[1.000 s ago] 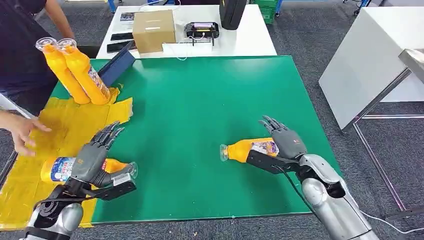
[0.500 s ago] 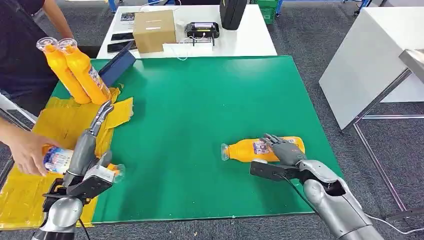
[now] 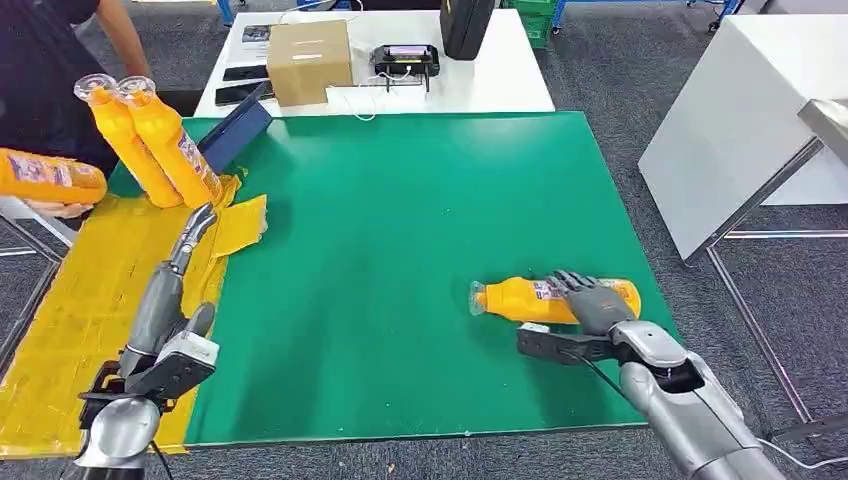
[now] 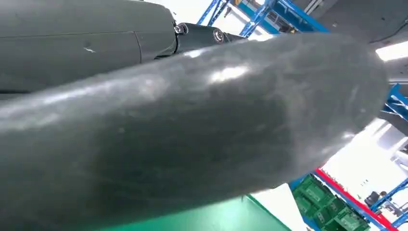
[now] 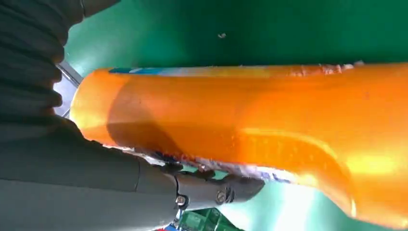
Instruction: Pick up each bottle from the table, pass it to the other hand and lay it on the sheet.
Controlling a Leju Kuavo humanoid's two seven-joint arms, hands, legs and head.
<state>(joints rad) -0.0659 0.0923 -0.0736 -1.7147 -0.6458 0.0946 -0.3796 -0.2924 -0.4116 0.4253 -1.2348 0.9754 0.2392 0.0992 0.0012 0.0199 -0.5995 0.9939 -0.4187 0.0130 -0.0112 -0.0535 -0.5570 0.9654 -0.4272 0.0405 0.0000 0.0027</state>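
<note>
An orange bottle [image 3: 515,298] lies on its side on the green mat [image 3: 400,220], cap pointing left. My right hand [image 3: 592,303] rests on its labelled middle, fingers open over the top. In the right wrist view the bottle [image 5: 264,125] presses against the palm with dark fingers [image 5: 211,192] straight alongside it. My left hand [image 3: 165,300] hovers over the right edge of the yellow sheet [image 3: 90,290], fingers straight and holding nothing; its grey thumb [image 4: 192,120] shows close up in the left wrist view. A person at far left holds another orange bottle [image 3: 45,175] above the sheet.
Two more orange bottles [image 3: 165,140] stand tilted at the sheet's far end beside a dark tablet [image 3: 235,130]. Behind the mat a white table carries a cardboard box [image 3: 308,60] and a black device [image 3: 403,58]. Another white table [image 3: 740,120] stands at the right.
The person took the bottle from beside my left hand and lifted it away to the far left. My left hand rose and turned. My right hand came down on the other bottle, which slid slightly right.
</note>
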